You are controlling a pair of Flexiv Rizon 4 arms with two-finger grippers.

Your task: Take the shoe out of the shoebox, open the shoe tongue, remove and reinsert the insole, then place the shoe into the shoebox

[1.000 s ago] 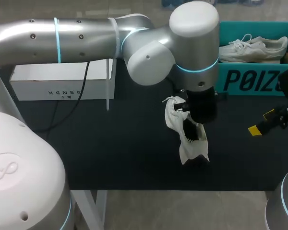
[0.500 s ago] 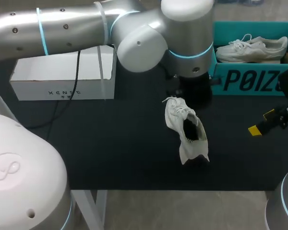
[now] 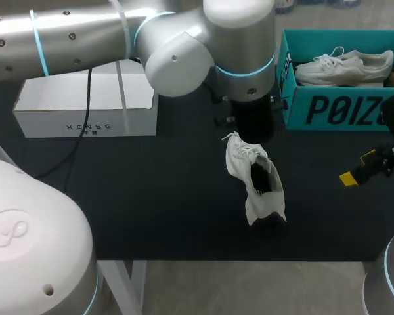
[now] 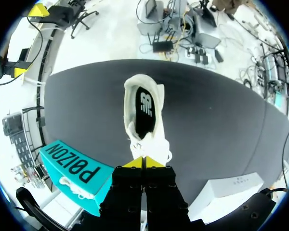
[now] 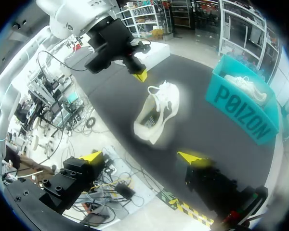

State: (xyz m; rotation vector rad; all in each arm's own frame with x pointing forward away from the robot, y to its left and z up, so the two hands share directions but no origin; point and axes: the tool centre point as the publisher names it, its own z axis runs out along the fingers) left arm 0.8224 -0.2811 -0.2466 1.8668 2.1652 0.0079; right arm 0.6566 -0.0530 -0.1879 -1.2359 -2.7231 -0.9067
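The dark table [image 3: 151, 210] carries a teal shoebox [image 3: 335, 111] at its far right, holding a second sneaker [image 3: 345, 65], and a white carton [image 3: 85, 111] at far left. Between them, nearer the front, a white sneaker [image 3: 256, 180] sits with its dark insole [image 4: 143, 113] showing. The left gripper [image 4: 143, 162] hangs over its laces, tips pressed together, apparently not touching. The right gripper [image 5: 141, 157] is spread wide, well apart.
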